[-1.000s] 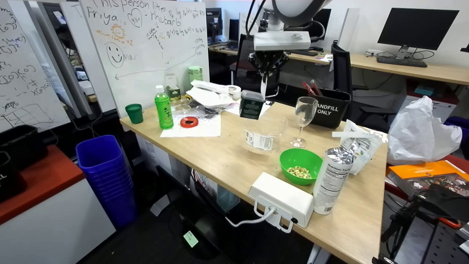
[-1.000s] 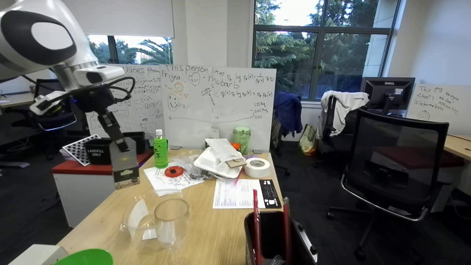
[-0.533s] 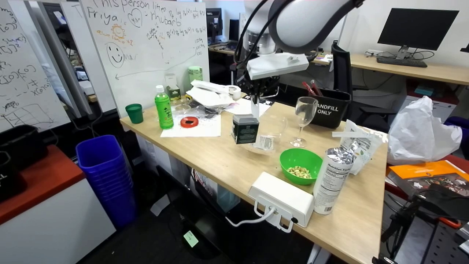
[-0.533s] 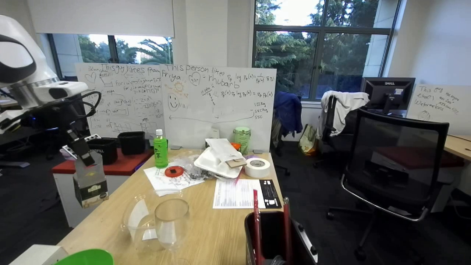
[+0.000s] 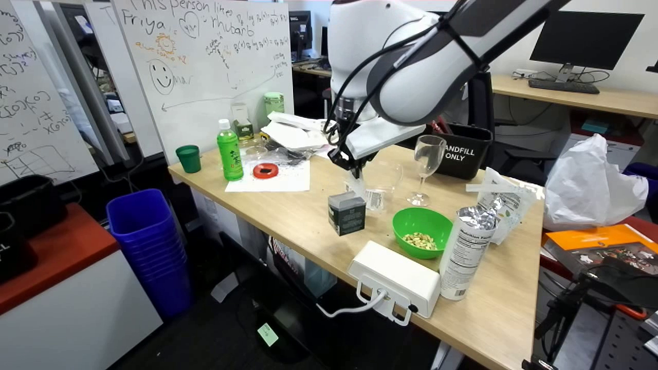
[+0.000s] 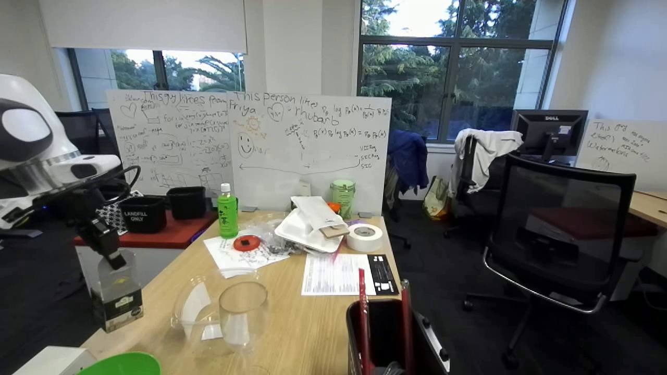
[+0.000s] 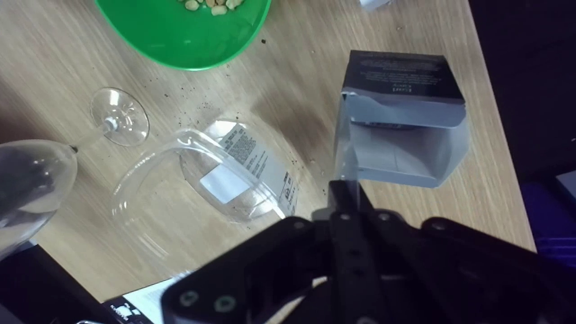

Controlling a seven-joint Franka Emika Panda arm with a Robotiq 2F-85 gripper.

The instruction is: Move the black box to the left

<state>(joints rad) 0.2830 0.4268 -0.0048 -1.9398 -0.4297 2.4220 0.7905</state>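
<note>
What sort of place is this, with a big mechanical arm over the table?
Most likely an office, perhaps a research one: there is a whiteboard with handwritten formulas, a computer monitor on a desk, and a black office chair.

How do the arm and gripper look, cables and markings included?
The arm is white and rounded, with dark panels around a pale disc. Black cables run along it. A flat white housing sits near the gripper, which is black, with jointed bars and round screw heads. No markings are legible.
</note>
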